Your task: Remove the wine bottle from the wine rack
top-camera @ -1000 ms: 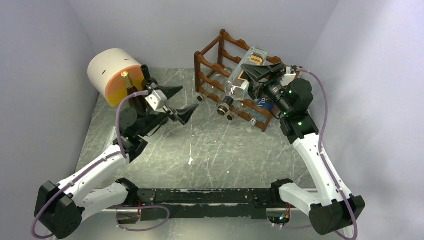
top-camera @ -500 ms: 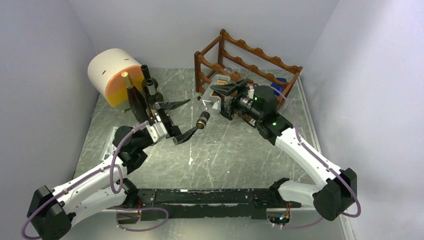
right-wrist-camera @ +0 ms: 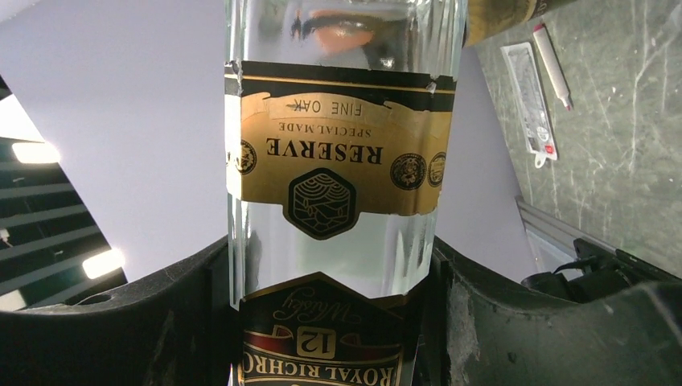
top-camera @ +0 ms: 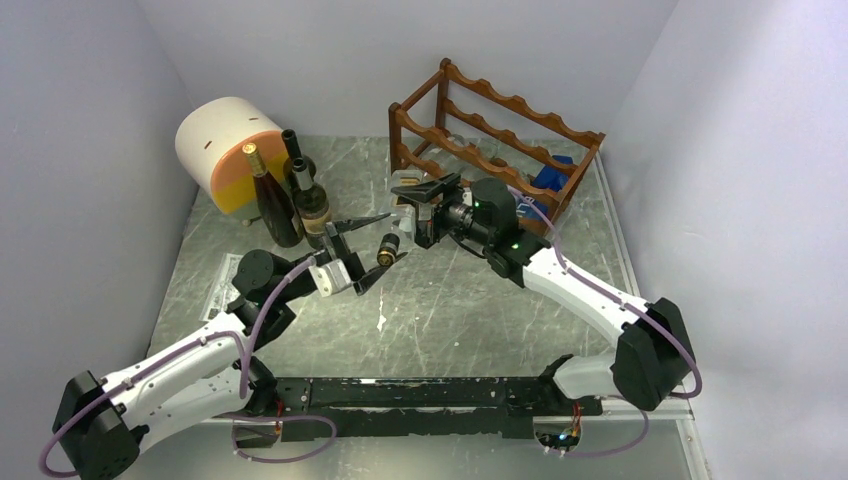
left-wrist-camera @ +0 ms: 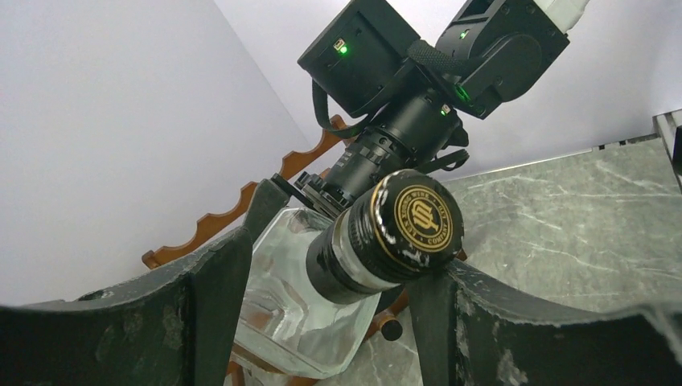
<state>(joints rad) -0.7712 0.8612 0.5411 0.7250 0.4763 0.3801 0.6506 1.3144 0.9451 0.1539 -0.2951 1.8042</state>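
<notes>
Clear glass wine bottle (right-wrist-camera: 338, 161) clamped in right gripper (right-wrist-camera: 334, 322), off wine rack (top-camera: 443, 90); left gripper (left-wrist-camera: 346, 265) part-open, straddling cap (left-wrist-camera: 418, 221), not clamped.

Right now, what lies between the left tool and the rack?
The clear bottle, gripped by the right tool, its cap inside the left tool. Top view shows it.

Bottle (right-wrist-camera: 338, 185) runs off top and bottom edges in right wrist view. Overhead, right fingers (top-camera: 422, 186) partly cover its body.
</notes>
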